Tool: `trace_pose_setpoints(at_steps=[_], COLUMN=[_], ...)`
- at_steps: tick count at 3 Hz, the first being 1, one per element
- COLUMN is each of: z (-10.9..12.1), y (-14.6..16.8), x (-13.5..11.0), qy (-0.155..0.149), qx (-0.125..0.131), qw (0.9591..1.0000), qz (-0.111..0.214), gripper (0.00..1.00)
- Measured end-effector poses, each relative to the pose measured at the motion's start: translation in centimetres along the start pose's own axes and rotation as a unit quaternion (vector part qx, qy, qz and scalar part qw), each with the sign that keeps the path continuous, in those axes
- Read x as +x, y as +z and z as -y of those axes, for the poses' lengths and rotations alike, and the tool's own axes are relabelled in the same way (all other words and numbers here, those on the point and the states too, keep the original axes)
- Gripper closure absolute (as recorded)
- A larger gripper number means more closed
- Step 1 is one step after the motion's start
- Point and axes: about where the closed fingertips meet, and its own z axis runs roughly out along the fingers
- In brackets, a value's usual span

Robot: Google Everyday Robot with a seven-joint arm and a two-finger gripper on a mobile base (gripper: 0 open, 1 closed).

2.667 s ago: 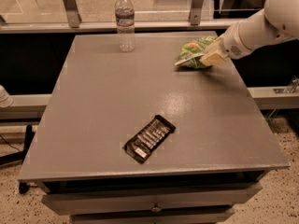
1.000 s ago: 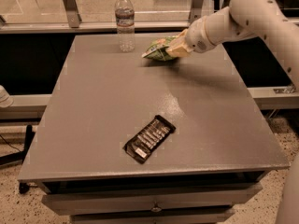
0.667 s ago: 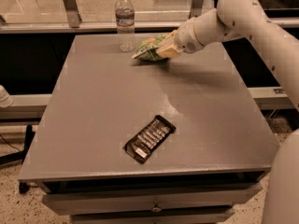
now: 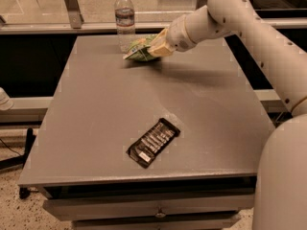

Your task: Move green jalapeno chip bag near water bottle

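Camera view: the gripper [image 4: 157, 46] is over the far part of the table [image 4: 96, 104], at about 12 o'clock from the table's centre. Its fingers are closed on the right end of the bag [image 4: 138, 51], pinching it. The green bag is crumpled and tilted, with a shadow just beneath it; whether it touches the table cannot be told. The bag sits just beside the bottle [image 4: 124, 19], at about 5 o'clock from it. The bottle stands upright at the far edge. The arm [image 4: 230, 8] reaches in from 2 o'clock. A black packet [image 4: 153, 142] lies flat at 6 o'clock, near the front edge, well apart from the bag.
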Motion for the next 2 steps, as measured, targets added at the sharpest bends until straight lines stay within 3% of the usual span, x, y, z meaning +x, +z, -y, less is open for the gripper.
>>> trace_pose_setpoints(at_steps=[1, 2], z=[0.19, 0.27], y=[0.19, 0.12], x=[-0.36, -0.28], qy=[-0.008, -0.01], qx=[-0.003, -0.004], qw=[1.0, 0.9999], qz=[-0.001, -0.006], gripper=[0.82, 0.58])
